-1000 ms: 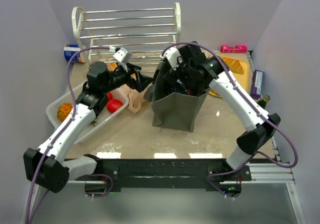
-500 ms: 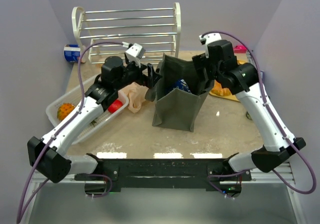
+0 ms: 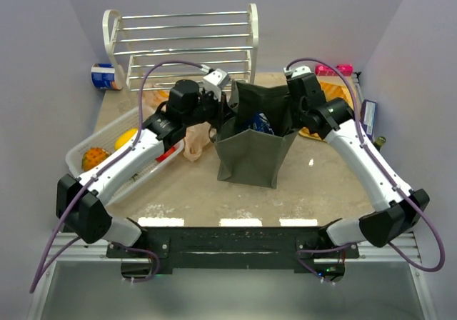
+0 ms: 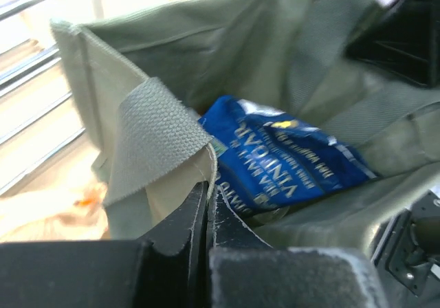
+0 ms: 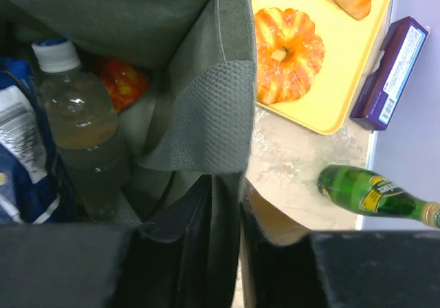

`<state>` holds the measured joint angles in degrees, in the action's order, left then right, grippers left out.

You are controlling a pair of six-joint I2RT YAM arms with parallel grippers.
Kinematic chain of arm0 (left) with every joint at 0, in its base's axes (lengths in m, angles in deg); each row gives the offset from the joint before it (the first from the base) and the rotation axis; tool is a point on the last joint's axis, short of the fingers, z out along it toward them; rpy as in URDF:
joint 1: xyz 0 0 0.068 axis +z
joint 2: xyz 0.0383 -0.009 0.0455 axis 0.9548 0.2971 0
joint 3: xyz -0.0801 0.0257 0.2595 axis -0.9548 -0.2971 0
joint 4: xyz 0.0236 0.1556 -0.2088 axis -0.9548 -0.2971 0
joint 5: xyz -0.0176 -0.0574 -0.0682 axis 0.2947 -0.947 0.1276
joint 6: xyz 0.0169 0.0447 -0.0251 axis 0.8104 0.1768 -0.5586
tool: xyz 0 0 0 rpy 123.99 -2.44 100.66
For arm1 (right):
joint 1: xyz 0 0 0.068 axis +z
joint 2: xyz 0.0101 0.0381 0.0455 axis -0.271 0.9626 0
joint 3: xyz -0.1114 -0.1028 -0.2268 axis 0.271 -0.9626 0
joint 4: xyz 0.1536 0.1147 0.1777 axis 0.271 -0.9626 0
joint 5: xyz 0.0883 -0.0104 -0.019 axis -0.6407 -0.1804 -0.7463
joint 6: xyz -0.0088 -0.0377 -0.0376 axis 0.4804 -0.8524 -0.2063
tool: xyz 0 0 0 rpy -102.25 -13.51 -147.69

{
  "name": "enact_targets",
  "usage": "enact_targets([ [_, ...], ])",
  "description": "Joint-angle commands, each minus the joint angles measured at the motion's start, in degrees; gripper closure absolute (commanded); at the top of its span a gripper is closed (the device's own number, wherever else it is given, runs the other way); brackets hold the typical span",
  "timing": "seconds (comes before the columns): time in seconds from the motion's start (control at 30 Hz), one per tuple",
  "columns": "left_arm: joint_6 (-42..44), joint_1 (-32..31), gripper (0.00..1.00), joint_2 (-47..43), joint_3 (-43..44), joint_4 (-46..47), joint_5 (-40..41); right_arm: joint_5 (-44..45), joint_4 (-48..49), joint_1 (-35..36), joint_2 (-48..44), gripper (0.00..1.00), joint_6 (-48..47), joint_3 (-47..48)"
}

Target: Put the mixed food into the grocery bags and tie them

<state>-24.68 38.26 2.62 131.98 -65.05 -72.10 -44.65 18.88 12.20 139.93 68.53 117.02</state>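
From above: olive tote [image 3: 253,156] upright mid-table, gripped at opposite rims by left gripper [image 3: 223,110] and right gripper [image 3: 289,114]. Left wrist: jaws pinched shut on rim below webbing handle [image 4: 155,137], blue snack packet [image 4: 289,158] inside. Right wrist: clamped on rim fabric, clear bottle [image 5: 82,137] inside. Soft, floppy cloth; best gathered by handles.

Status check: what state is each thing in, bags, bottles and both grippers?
olive tote: upright, mouth open, partly filled.
left gripper: fingers shut on olive tote rim.
right gripper: fingers shut on olive tote's opposite rim.
clear bottle: capped, inside the tote.
green bottle: standing upright.
peach bag: crumpled beside the tote.
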Motion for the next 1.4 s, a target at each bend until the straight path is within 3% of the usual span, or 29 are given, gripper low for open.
enact_targets([
  [0.0,-1.53,-3.76,1.00,1.87,5.38,7.44,-4.80,1.19,3.42,-0.32,-7.04,1.00,2.72,3.80],
  [0.23,-0.74,-6.06,1.00,11.36,17.67,8.95,-3.05,4.53,10.81,-0.76,-14.26,1.00,2.28,1.60],
  [0.5,2.68,-6.15,1.00,20.84,31.73,8.08,0.74,4.71,15.55,-3.74,-12.15,1.00,2.10,1.34],
  [0.67,6.55,-6.15,1.00,29.64,44.22,2.27,5.47,-0.82,20.40,-8.49,-11.19,1.00,3.77,0.46],
  [1.0,5.59,-6.24,1.00,28.68,42.48,8.50,13.65,-13.22,23.66,-14.39,-3.89,1.00,5.97,8.97],
  [1.37,9.98,-6.06,1.00,28.94,44.14,11.67,16.21,-20.08,29.10,-17.46,1.12,1.00,9.13,8.73],
])
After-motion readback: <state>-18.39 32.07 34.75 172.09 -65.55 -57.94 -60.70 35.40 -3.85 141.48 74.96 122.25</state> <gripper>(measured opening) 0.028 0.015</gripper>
